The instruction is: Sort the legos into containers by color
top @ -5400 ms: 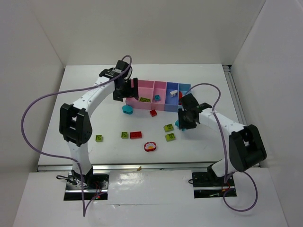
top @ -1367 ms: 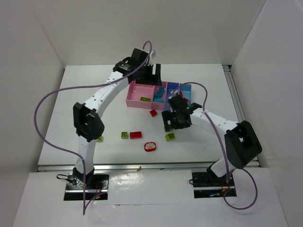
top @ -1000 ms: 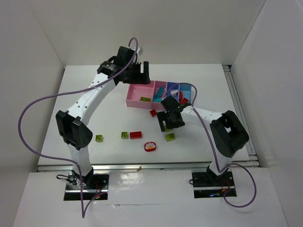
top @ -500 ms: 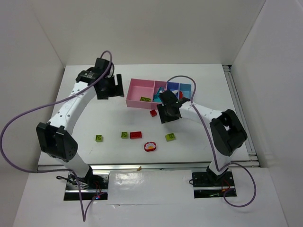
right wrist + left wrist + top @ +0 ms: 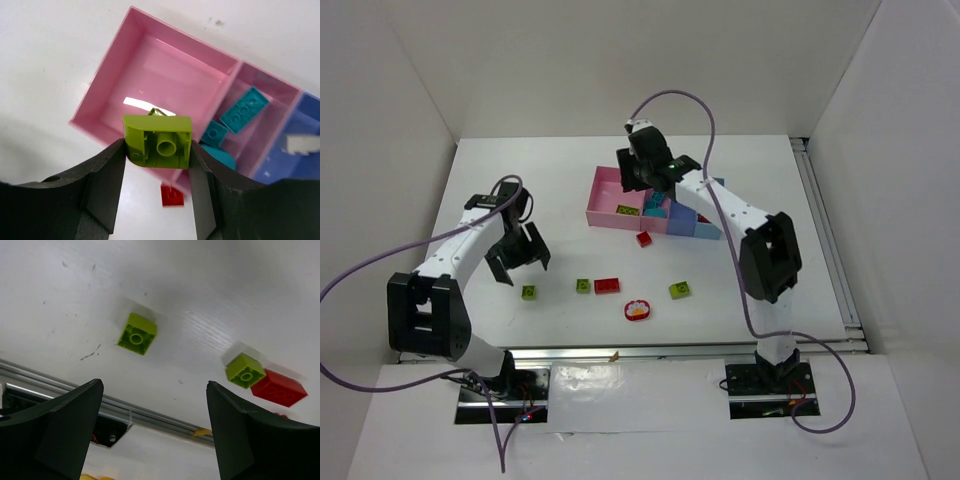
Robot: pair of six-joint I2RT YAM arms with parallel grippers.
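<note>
Over the wide pink plastic bin (image 5: pixel 150 75), right claw (image 5: pixel 156 155) grips a lime green studded brick (image 5: pixel 157 142), release likely next; left claw (image 5: pixel 152 390) gapes wide.

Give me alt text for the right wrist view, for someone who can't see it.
The right pincer holds a lime green brick over the wide pink bin, where another green piece lies. Teal bricks sit in the narrower pink bin beside it; a red brick lies on the table.

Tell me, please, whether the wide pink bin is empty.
Not empty: a lime green brick lies inside the wide pink bin; the right gripper holds a second lime brick.
</note>
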